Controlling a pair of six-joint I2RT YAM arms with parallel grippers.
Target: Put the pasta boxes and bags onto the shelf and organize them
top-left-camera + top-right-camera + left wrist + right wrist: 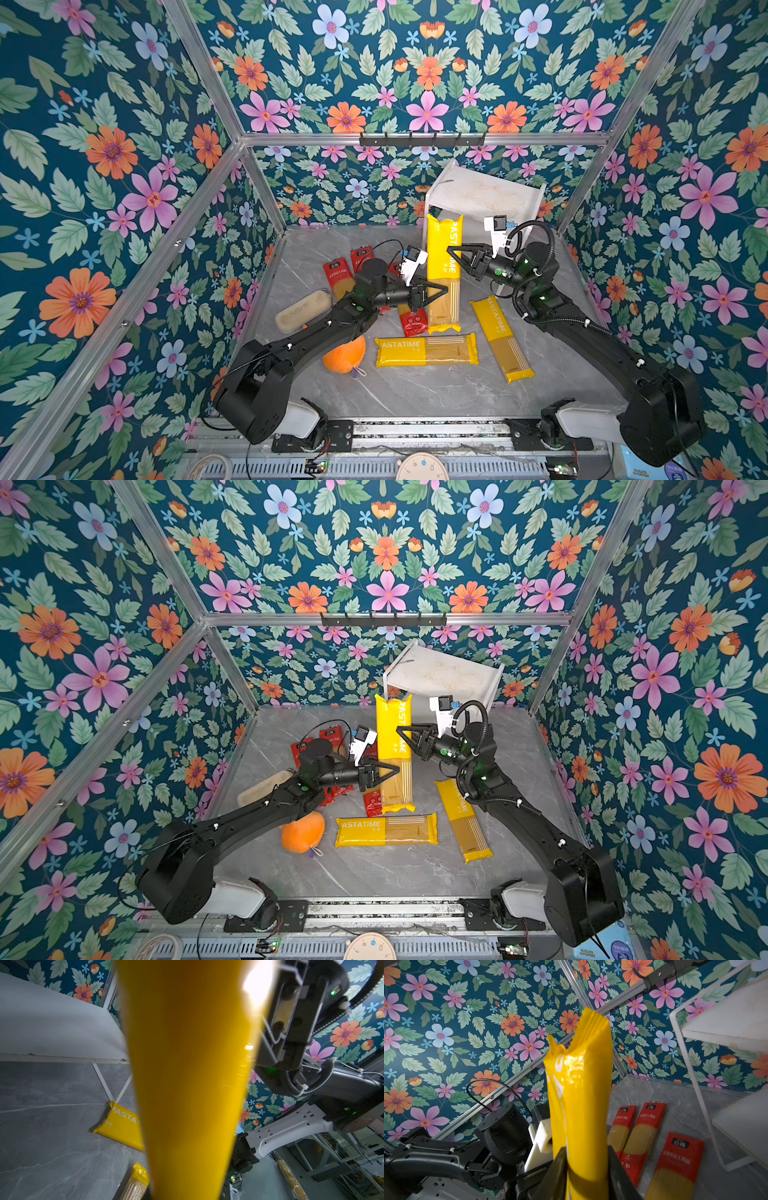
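Held yellow pack stands upright just in front of the shelf. Its top crimp overlaps the shelf's front corner in both top views, and it looks lifted off the table. Left gripper is clamped across its flat faces low down, at the clear noodle window. Right gripper sits higher, on the printed part. Its fingers flank the pack in the right wrist view, but I can't tell if they press or sit slack. My read: light, with slippery glossy film, stiff lengthwise, and the noodles snap if bent. I'd grip near mid-length across the faces, never by the crimped ends. Farther out from the shelf, a crosswise yellow pack and an angled yellow pack lie flat. Red-ended packs lie flat beside the shelf's legs. The shelf's top board is bare, so I judge nothing placed yet.
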